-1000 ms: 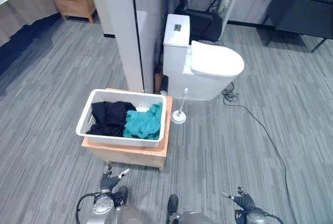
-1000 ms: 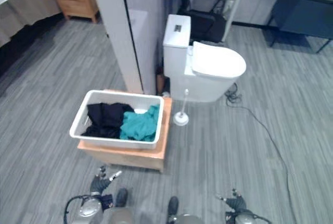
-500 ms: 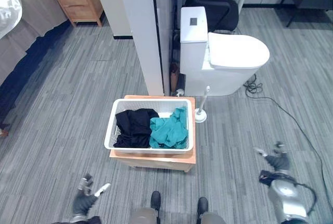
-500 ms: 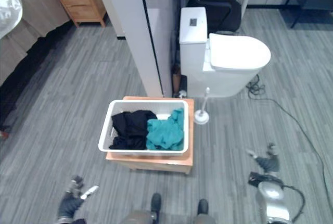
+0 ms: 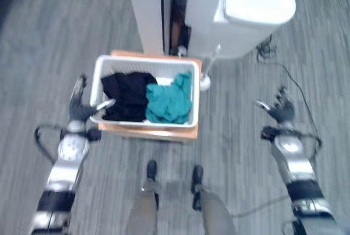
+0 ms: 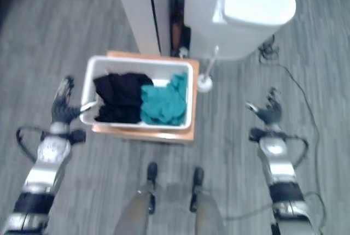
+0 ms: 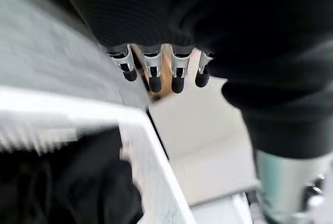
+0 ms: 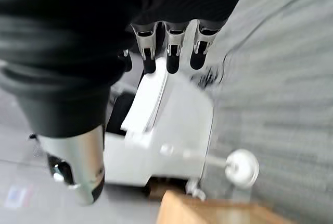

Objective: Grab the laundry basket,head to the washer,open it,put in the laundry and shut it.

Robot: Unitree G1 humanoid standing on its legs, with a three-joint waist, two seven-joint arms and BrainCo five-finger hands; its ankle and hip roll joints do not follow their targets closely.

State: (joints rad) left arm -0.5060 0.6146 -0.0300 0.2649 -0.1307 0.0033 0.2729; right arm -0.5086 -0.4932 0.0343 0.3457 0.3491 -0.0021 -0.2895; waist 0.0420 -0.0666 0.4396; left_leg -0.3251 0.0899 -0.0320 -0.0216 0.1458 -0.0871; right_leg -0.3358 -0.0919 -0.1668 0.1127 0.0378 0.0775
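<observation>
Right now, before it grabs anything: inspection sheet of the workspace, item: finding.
Surface: grey plank floor; low wooden stand under the basket.
Job's things: white laundry basket on the stand, holding black clothes and a teal garment. Washer: nothing seen.
Clutter: toilet brush on the floor beside the basket.
Hands: left hand open, at the basket's left end, thumb by the rim; contact unclear. Right hand open, apart from the basket, over bare floor.
Cables: black cable running across the floor from the toilet's base.
Surroundings: white toilet, lid down; white partition behind the basket.
</observation>
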